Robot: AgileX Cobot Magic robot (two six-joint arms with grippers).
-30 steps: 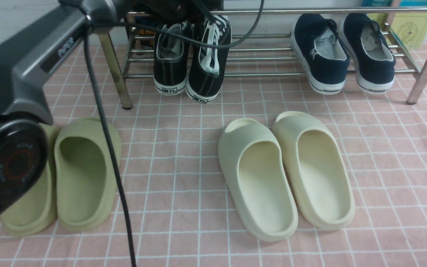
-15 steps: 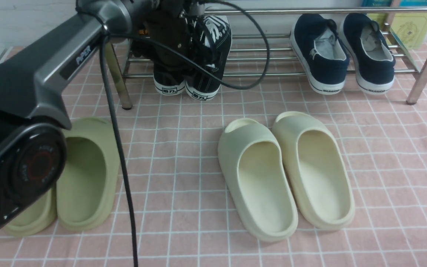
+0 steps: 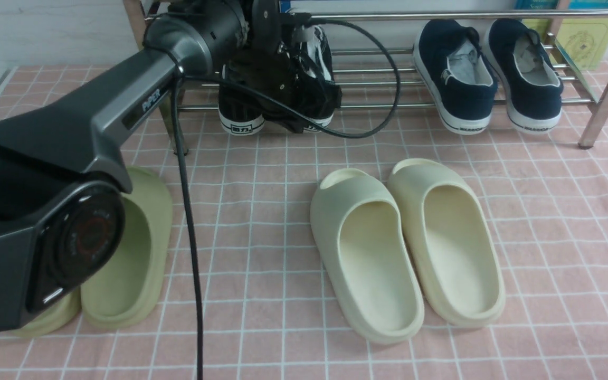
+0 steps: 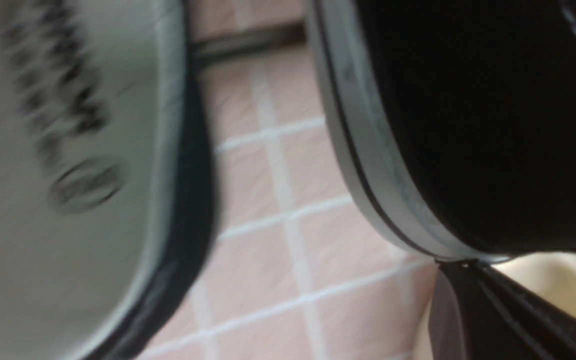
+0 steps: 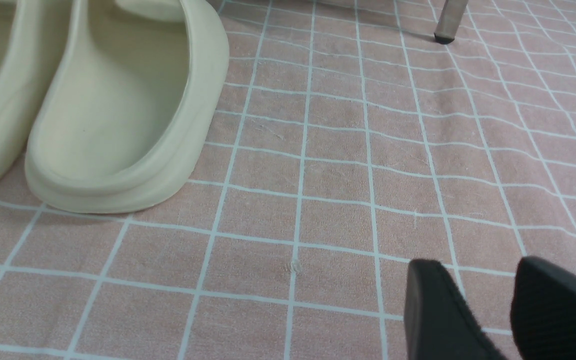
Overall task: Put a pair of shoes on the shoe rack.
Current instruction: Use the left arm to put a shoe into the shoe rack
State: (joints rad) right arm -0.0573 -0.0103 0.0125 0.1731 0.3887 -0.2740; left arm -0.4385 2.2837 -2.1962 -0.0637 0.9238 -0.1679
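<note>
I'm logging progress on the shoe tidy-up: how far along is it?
Mostly done: the pair of shoes sits on the shoe rack's lower shelf, heels overhanging the front. In hand: the left gripper, shut, is at their heels. The right gripper hangs open over the mat. Left: probably finishing with these shoes.

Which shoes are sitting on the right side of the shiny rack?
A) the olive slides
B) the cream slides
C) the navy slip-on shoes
C: the navy slip-on shoes rest on the rods of the shoe rack at its right end, while the cream slides and olive slides lie on the pink checked cloth in front.
</note>
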